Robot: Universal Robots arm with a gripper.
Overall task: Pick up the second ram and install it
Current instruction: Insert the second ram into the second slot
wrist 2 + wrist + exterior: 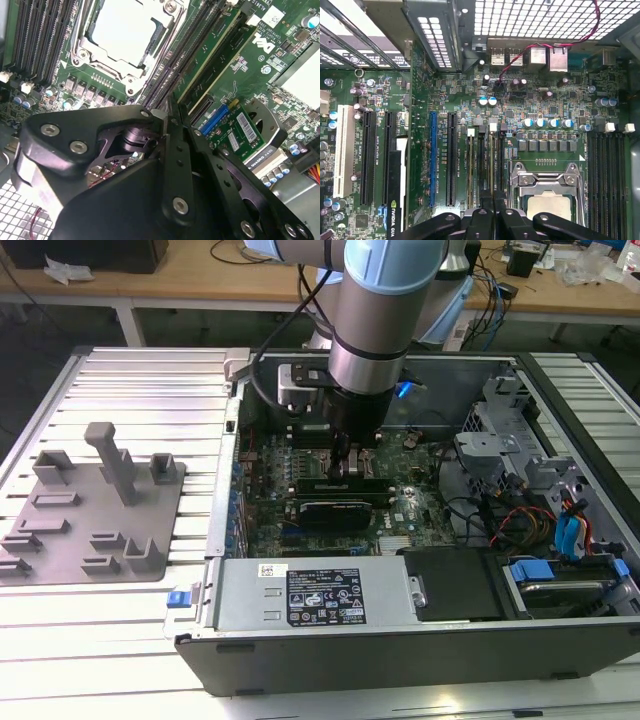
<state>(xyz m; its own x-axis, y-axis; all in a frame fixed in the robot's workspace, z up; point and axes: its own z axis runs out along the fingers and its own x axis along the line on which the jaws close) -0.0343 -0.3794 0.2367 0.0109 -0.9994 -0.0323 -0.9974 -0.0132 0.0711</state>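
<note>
My gripper (345, 468) reaches down into the open computer case (400, 650), onto the memory slots beside the silver processor (547, 205). In the first wrist view the two black fingers (482, 202) stand close together with the second ram (491, 165), a thin green stick seen edge-on, running up from between them and sitting in a slot. Another green stick (470, 165) stands in the slot next to it. The second wrist view has the gripper (169, 112) with tips pressed together over the slots next to the processor (125, 30).
A grey fixture plate (95, 510) with upright blocks lies on the ribbed table at the exterior view's left. Inside the case are a black graphics card (335, 508), the power supply (310, 595), a drive cage (500, 440) and cables at the right.
</note>
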